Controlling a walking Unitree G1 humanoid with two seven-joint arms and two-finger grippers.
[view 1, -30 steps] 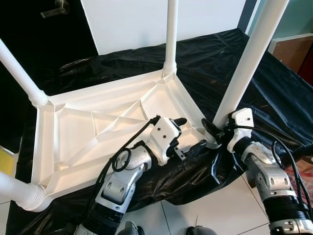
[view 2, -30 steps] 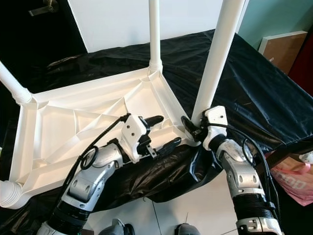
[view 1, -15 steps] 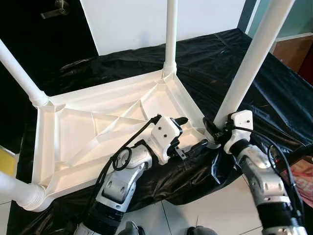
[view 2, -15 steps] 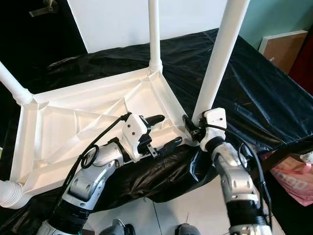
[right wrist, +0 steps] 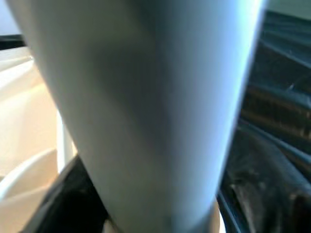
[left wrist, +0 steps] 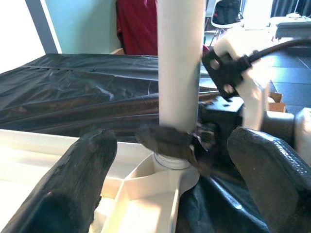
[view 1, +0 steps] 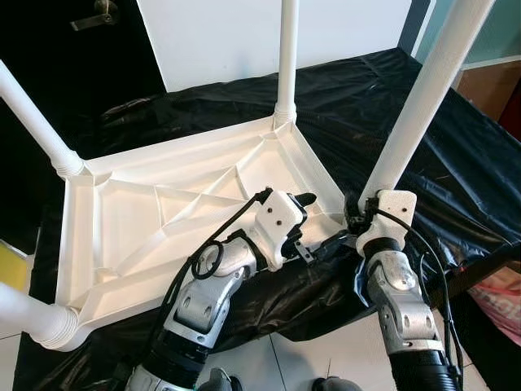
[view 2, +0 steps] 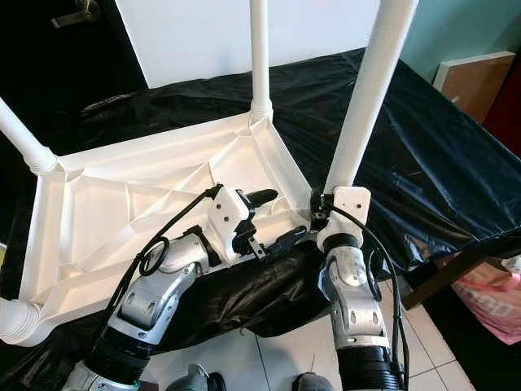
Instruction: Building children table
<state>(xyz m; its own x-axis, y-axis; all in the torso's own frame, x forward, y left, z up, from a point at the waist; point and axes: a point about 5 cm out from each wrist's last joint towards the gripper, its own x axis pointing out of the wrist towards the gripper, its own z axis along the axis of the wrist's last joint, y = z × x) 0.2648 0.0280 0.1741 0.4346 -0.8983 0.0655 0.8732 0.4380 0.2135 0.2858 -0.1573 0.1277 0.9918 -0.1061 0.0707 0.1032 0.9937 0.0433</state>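
A white plastic children's table [view 1: 122, 220] lies upside down on a black sheet, its legs pointing up. The near-right leg [view 1: 423, 90] stands in its corner socket, tilted slightly. My right gripper [view 1: 356, 221] is shut on that leg's base; up close the leg [right wrist: 146, 107] is a pale blur. My left gripper [view 1: 319, 221] hovers open over the same corner's rim, its fingers short of the leg [left wrist: 179, 63] and pointing toward it, with nothing between them. Another leg [view 1: 285, 57] rises at the far corner, and two more stand at the left.
The black sheet [view 1: 440, 171] covers the low surface and hangs over its near edge onto the tiled floor [view 1: 326, 350]. A wood-coloured panel [view 1: 488, 81] and a pink bag [view 1: 498, 297] are at the right. A dark door [view 1: 89, 49] is at the back left.
My right forearm has swung left and under the wrist, turning the gripper around the leg's base. The left gripper has stayed put and open.
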